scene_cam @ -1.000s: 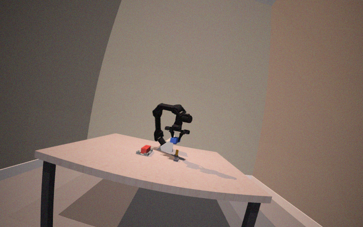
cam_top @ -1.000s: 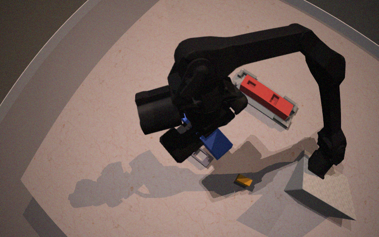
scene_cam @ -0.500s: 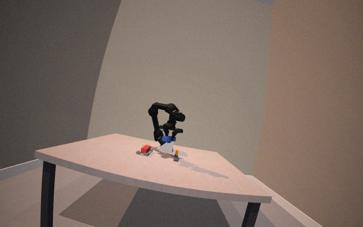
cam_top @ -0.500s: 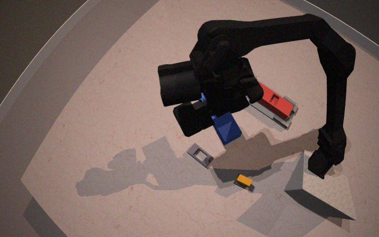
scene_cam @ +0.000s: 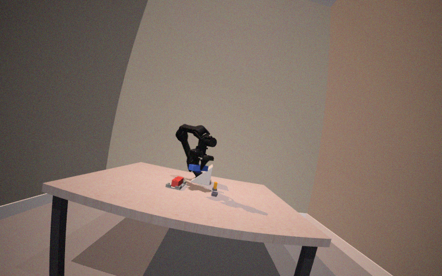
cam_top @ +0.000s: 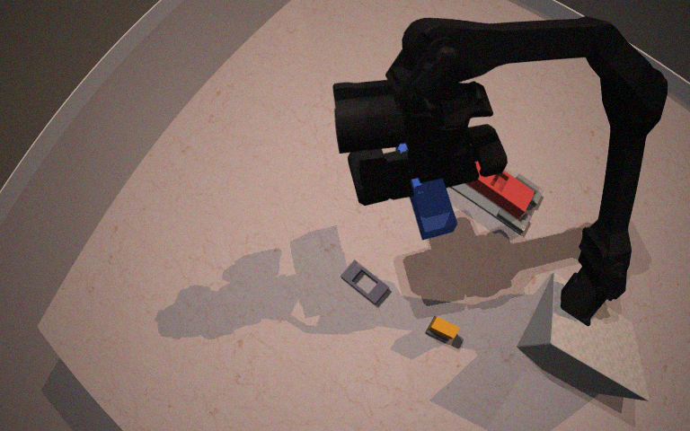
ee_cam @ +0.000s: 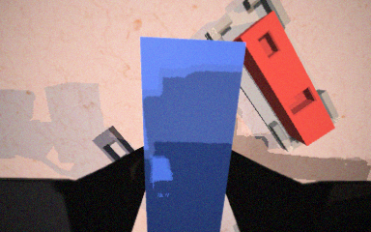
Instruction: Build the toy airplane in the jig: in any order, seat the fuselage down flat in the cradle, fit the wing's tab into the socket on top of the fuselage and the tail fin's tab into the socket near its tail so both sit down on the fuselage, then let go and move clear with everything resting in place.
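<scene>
Overhead, blue wing [cam_top: 434,208] [scene_cam: 198,168] [ee_cam: 190,111], smooth, slab-like, partly shadowed

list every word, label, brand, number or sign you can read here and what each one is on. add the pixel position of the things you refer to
None: no readable text, number, brand or sign in any view.
Blue wing [cam_top: 434,209] [scene_cam: 198,168] [ee_cam: 190,106]: small faint marks in the wrist view, too blurred to tell if they are lettering.

blue wing [cam_top: 434,208] [scene_cam: 198,168] [ee_cam: 190,106], red fuselage [cam_top: 514,194] [scene_cam: 177,181] [ee_cam: 290,82], orange tail fin [cam_top: 445,328] [scene_cam: 215,185], black arm [cam_top: 623,167] [scene_cam: 185,143], pinkish speckled tabletop [cam_top: 243,162] [scene_cam: 130,188] [ee_cam: 63,43]
</scene>
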